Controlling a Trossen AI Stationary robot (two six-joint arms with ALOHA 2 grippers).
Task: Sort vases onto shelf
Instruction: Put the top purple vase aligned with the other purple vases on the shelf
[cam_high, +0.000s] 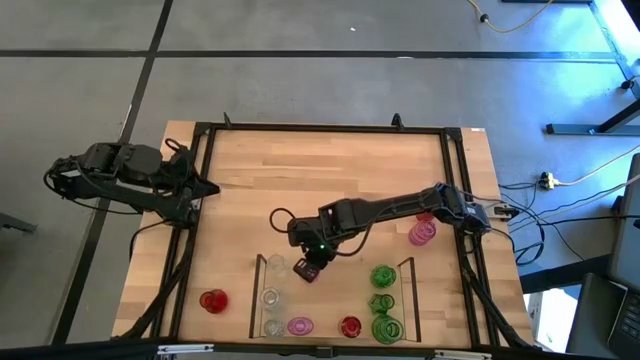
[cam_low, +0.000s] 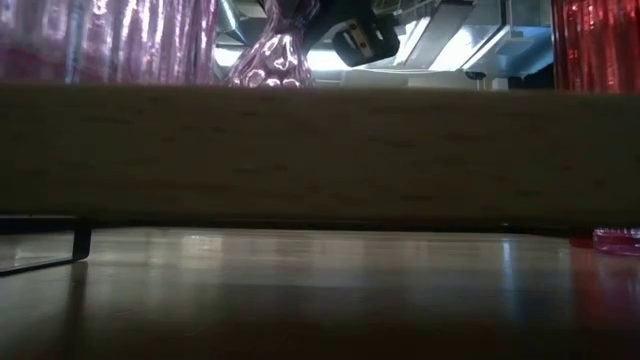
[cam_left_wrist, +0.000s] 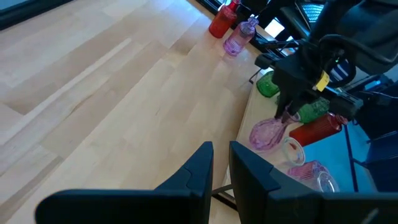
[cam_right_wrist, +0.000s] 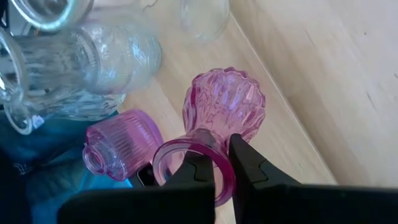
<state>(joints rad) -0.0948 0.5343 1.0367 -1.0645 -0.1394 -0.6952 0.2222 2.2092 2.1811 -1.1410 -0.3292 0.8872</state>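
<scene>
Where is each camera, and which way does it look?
High view: above, looking straight down at the table, both arms.
Low view: at tabletop height, looking level across.
Left wrist view: on the left arm, facing the shelf past the left gripper.
Right wrist view: looking down on the pink vase the right gripper grips.
Both wrist views share that vase.

Low shelf (cam_high: 262, 262) with thin dark edges and wood floor at 6 o'clock on the counter. Inside: clear vases (cam_high: 271, 297) in the 9 o'clock column, a pink one (cam_high: 300, 325) beside them, a red one (cam_high: 349, 326), green ones (cam_high: 383, 276) stacked along the 3 o'clock column. Ribbed pink narrow-necked vase (cam_right_wrist: 224, 99), round-bellied, pinched at its rim, over the shelf's 12 o'clock edge. Outside: red vase (cam_high: 212, 300) at 9 o'clock of the shelf, pink vase (cam_high: 422, 233) at 2 o'clock.
</scene>
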